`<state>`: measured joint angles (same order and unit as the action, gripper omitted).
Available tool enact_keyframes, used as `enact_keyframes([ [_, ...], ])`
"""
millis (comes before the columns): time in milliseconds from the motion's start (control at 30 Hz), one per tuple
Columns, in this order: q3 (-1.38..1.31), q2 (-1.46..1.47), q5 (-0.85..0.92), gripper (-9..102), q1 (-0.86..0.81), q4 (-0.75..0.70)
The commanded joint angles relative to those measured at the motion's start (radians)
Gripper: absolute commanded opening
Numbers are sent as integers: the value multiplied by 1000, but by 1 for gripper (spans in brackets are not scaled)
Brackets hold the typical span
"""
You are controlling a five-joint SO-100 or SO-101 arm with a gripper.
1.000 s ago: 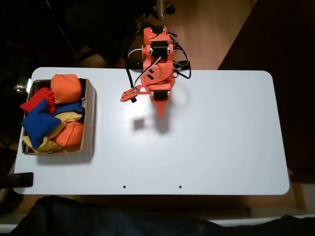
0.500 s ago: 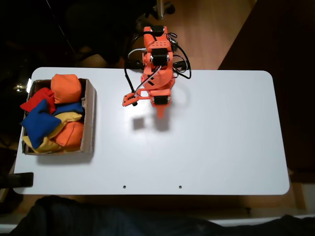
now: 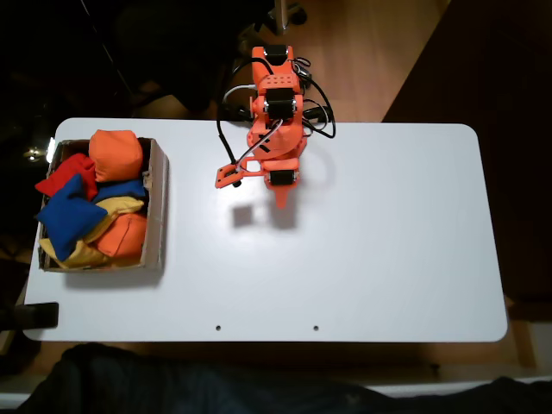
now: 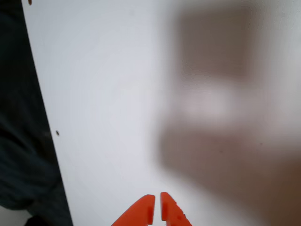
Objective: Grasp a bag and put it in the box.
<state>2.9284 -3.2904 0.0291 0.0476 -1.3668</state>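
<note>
Fixed view from above gives you the white table (image 3: 388, 259) with the orange arm (image 3: 274, 112) mounted at the middle of its far edge, folded back close to its base. Your gripper (image 3: 281, 197) points toward the table's centre, and its tip hangs over bare tabletop just in front of the base, casting a soft shadow beneath it. Look at the wrist view and you see the gripper (image 4: 157, 201) from behind: the two orange fingertips (image 4: 170, 212) sit side by side with only a hairline slit between them, so the pincer is together and holds nothing. Below it the white surface is blurred, with a brownish shadow patch to the right. Over at the table's left edge stands the brown cardboard box (image 3: 157, 207), its long side running along that edge. The blue bag (image 3: 71, 216) lies inside it, toward the box's outer left side, resting on top of the pile with one pointed corner tipped over the rim. Around it you have an orange beanbag (image 3: 116, 153) at the far end, a red beanbag (image 3: 64, 174) beside that, a yellow beanbag (image 3: 79, 252) underneath, and another orange one (image 3: 126, 235) at the near end. The box and the gripper are well apart.
</note>
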Motion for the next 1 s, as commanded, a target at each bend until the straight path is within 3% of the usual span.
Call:
enact_keyframes([
  [0,0,-6,6,0,-3,12],
  [967,0,-6,6,0,-5,14],
])
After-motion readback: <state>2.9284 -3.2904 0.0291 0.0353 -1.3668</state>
